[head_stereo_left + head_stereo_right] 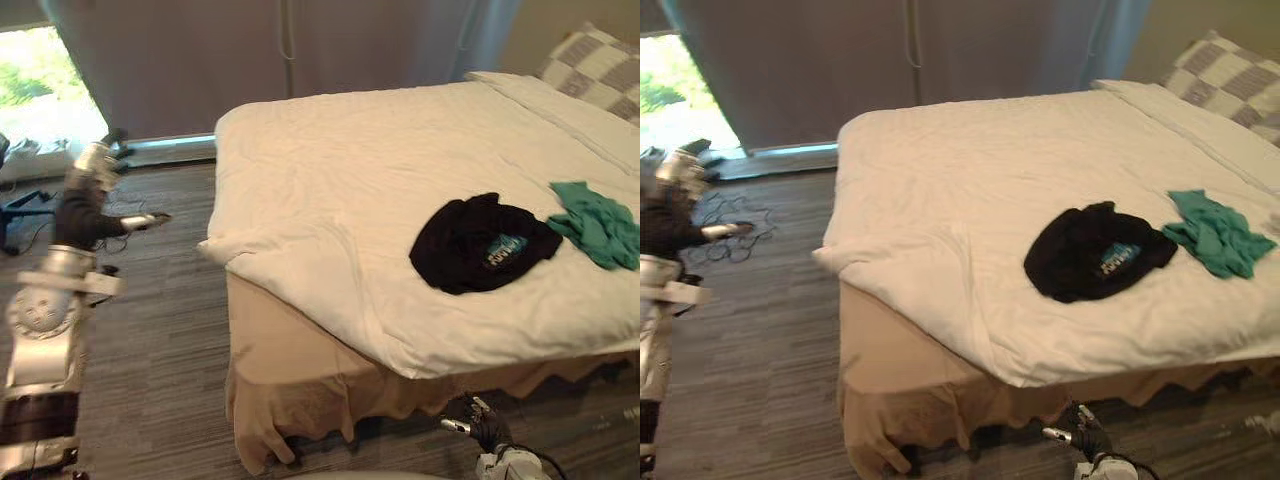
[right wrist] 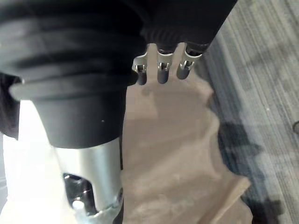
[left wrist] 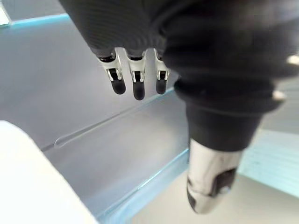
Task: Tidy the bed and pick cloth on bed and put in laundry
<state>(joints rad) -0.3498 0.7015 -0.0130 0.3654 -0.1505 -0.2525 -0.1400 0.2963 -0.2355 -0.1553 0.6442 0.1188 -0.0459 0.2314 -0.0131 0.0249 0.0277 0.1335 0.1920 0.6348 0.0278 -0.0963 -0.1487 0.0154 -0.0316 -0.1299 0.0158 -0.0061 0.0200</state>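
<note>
On the bed [image 1: 340,170], near its front edge: crumpled black cloth [image 1: 480,243], green cloth [image 1: 597,222] just beside it. Left hand [image 1: 92,170] raised over the floor beside the bed, fingers relaxed, empty, well apart from both cloths. Right hand [image 1: 487,425] low by the bed skirt below the black cloth, fingers loose, holding nothing.
</note>
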